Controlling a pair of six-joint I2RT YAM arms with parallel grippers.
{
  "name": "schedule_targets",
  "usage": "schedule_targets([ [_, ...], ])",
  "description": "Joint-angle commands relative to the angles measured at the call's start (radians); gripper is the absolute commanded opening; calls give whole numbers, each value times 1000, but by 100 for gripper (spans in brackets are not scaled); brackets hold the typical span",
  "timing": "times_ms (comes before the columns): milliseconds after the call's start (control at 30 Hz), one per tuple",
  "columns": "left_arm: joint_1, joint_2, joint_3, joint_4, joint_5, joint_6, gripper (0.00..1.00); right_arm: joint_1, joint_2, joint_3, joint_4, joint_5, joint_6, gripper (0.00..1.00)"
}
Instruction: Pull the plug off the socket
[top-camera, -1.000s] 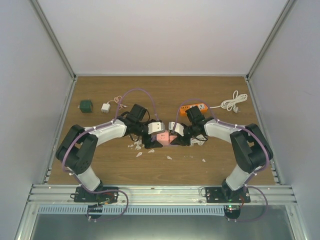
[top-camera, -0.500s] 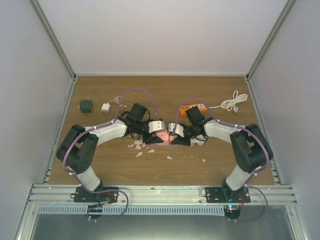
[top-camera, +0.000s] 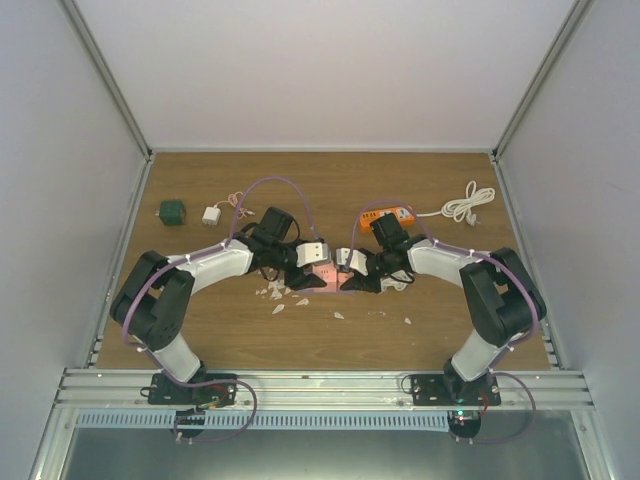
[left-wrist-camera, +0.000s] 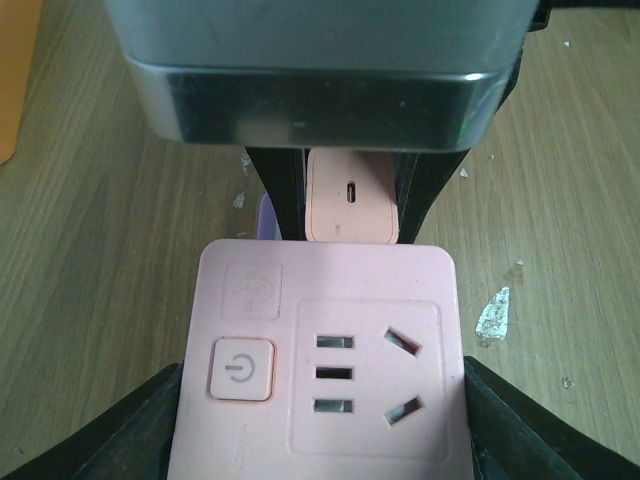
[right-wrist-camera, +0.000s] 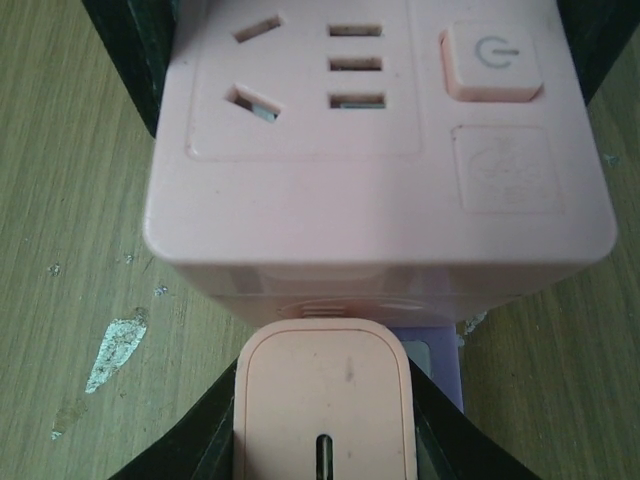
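Note:
A pink cube socket lies on the wooden table, its button and slots facing up. My left gripper is shut on it, with black fingers pressed against both of its sides. A pink plug butts against the socket's side face. My right gripper is shut on the plug, a finger on each flank. In the top view the two grippers meet head-on at mid-table, left gripper and right gripper, with the socket between them.
An orange power strip and a coiled white cable lie at the back right. A green object and a small white adapter sit at the back left. White chips litter the table near the socket.
My left gripper closed on the socket's sides. My right gripper closed on the plug. The socket shifted slightly.

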Motion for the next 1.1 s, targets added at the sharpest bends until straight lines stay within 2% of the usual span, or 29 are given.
schedule_targets([
  [0,-12,-104,3,97,49,29,48,3,49,-21,-76,108,-20,6],
  [167,-13,-120,-1,96,35,46,45,3,53,-25,-72,122,-13,6],
  [367,-12,-111,36,34,128,6,42,3,54,-32,-60,145,-4,5],
  [733,16,-52,104,-47,183,-57,38,3,52,-37,-56,166,-9,5],
  [900,16,-88,68,-32,173,-15,38,3,53,-39,-63,168,-12,4],
  [1067,-7,-145,1,26,88,47,38,1,58,-38,-60,168,-5,4],
])
